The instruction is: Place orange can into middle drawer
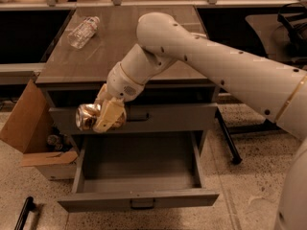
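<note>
My gripper [101, 117] is shut on the orange can [86, 117], a gold-orange shiny can held on its side with its round silver end facing left. It hangs in front of the taller grey drawer front [158, 119], above the left part of the open middle drawer [139, 166]. The drawer is pulled out, with a flat grey floor, low side walls and a small dark handle at its front edge. Nothing lies on its floor.
A clear plastic bottle [83, 32] lies on the brown table top [124, 47] at the back left. An open cardboard box [33, 138] stands on the floor left of the cabinet. A dark bar [24, 213] lies at the bottom left. My white arm crosses from the right.
</note>
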You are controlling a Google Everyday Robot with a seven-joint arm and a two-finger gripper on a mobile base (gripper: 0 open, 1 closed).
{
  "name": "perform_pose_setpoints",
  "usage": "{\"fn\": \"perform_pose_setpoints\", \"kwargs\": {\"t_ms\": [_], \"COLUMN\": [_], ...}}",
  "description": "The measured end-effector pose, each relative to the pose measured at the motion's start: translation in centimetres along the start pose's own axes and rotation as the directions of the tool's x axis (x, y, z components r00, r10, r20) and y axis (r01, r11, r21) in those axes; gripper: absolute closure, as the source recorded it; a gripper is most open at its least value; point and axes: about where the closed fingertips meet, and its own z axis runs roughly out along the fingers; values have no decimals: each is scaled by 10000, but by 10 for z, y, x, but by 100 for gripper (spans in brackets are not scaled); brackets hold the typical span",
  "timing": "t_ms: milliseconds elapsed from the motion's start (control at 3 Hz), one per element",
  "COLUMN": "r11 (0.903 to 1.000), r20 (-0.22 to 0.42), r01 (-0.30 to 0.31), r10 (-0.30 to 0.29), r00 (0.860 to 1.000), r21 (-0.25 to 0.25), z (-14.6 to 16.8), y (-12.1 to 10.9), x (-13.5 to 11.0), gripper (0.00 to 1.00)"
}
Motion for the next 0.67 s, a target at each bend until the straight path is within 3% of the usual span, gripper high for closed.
{"fn": "perform_pose_setpoints", "kwargs": {"t_ms": [667], "r11": [9932], "r20": [1131], "r01": [-1098], "r10": [1134], "r00": [9871], "r21": [-378], "z": [65], "y": [46], "x": [18], "gripper": [100]}}
